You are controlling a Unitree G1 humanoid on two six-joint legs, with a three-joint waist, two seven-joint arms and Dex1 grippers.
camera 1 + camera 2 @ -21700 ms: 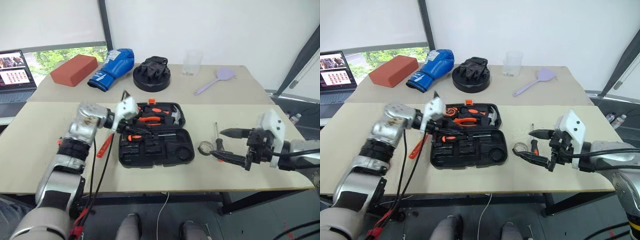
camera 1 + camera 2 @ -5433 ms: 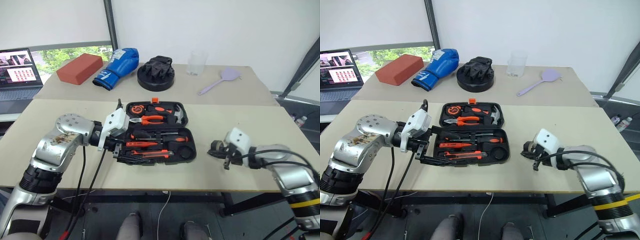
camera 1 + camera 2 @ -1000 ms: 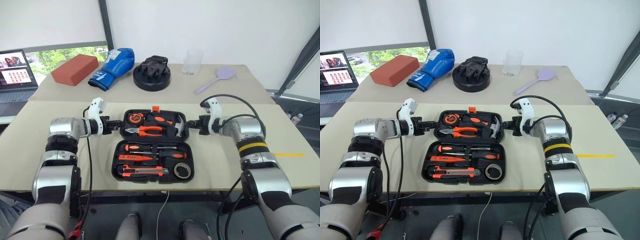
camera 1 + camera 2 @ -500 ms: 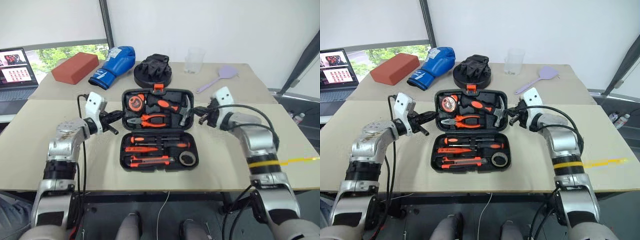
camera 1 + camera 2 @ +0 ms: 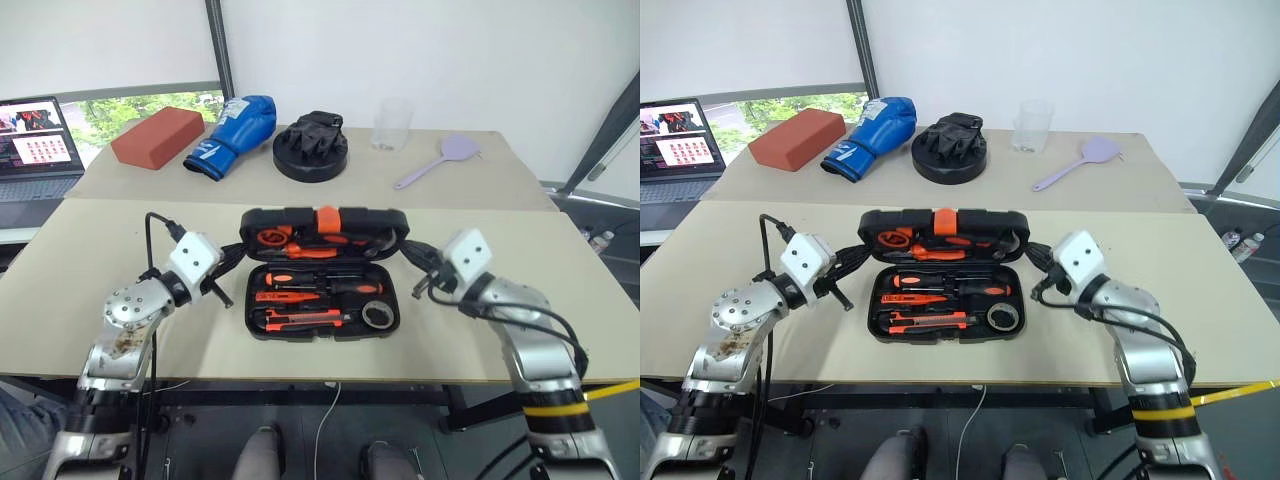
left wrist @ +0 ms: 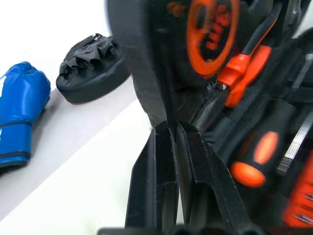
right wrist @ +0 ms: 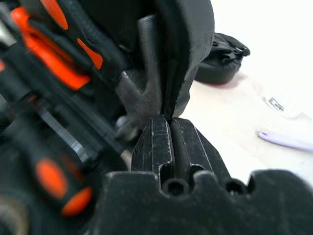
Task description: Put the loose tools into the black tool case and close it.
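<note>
The black tool case (image 5: 322,268), lid half-raised, sits between the left gripper (image 5: 238,257) and right gripper (image 5: 405,256), both clenched on its lid's edges.

We count one black moulded plastic tool case (image 5: 323,270), one blue boxing glove (image 5: 232,133), one red brick-shaped block (image 5: 154,137), one clear plastic cup (image 5: 392,124), one lilac spatula (image 5: 440,160).
</note>
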